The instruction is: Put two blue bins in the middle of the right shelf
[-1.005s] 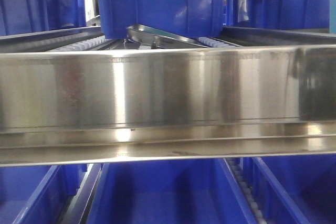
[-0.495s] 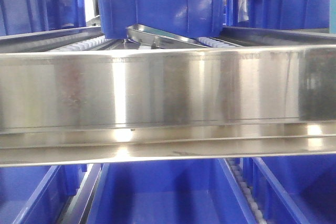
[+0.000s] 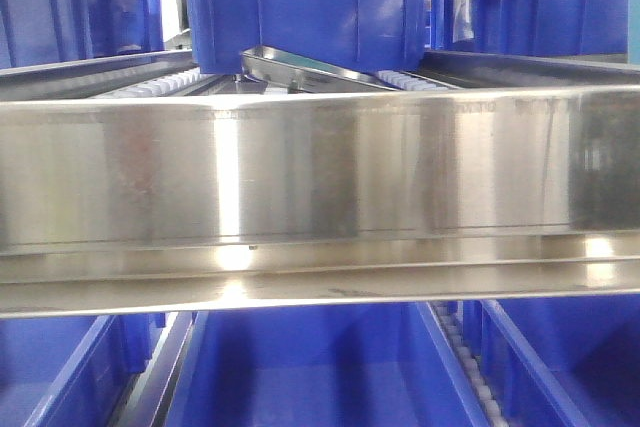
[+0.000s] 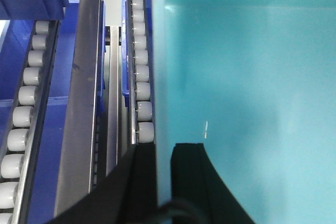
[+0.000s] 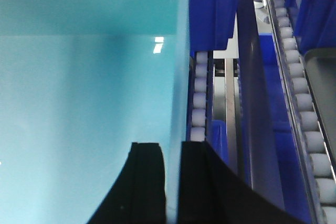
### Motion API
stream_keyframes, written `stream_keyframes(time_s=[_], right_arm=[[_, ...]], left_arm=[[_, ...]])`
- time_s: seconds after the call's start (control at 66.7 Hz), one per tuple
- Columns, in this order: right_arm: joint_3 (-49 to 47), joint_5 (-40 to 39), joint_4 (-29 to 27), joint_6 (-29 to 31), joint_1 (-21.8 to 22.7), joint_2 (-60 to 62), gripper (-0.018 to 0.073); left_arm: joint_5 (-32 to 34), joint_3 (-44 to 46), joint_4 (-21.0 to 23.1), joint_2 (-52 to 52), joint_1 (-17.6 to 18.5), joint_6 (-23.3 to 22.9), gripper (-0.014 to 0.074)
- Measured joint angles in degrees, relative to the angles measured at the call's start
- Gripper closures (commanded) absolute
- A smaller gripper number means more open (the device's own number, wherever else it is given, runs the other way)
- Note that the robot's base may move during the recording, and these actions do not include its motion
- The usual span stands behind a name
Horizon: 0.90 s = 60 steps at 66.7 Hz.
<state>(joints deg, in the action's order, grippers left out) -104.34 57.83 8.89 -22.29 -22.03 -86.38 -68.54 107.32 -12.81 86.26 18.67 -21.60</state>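
Both wrist views are filled by one teal-blue bin [image 4: 247, 77] [image 5: 79, 103], seen from inside. My left gripper [image 4: 164, 148] is shut on the bin's left wall, one black finger [image 4: 144, 182] outside and one inside. My right gripper [image 5: 171, 145] is shut on the opposite wall in the same way. In the front view only a teal sliver [image 3: 634, 42] shows at the right edge; the grippers are out of that view. Dark blue bins [image 3: 300, 7] stand on the shelf level behind the steel beam.
A wide steel shelf beam [image 3: 320, 197] crosses the front view. A metal tray [image 3: 310, 72] lies in front of the middle dark blue bin. More dark blue bins [image 3: 310, 377] sit below. Roller tracks [image 4: 142, 77] [image 5: 198, 103] run close beside the held bin's walls.
A second ago a teal bin edge crossed the top of the front view; it has since left that view, leaving only a sliver at the right edge.
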Motion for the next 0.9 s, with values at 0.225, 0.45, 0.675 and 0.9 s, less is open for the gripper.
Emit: stream_keyframes(time_s=[0.225, 0.45, 0.675, 0.9], right_arm=[[0.0, -1.3, 0.0, 0.0, 0.0, -0.2, 0.0713], [0.0, -1.4, 0.1, 0.0, 0.0, -0.3, 0.0713], [0.0, -1.7, 0.5, 0.0, 0.0, -0.3, 0.0713], [0.0, -1.7, 1.5, 0.0, 0.0, -0.3, 0.0713]], left_arm=[[0.3, 0.0, -0.6, 0.0, 0.0, -0.1, 0.0707], [0.4, 0.0, -0.6, 0.0, 0.0, -0.2, 0.0707], [2.6, 0.0, -1.0, 0.3, 0.0, -0.2, 0.0707], [9.0, 0.0, -1.8, 1.9, 0.0, -0.2, 0.0707]])
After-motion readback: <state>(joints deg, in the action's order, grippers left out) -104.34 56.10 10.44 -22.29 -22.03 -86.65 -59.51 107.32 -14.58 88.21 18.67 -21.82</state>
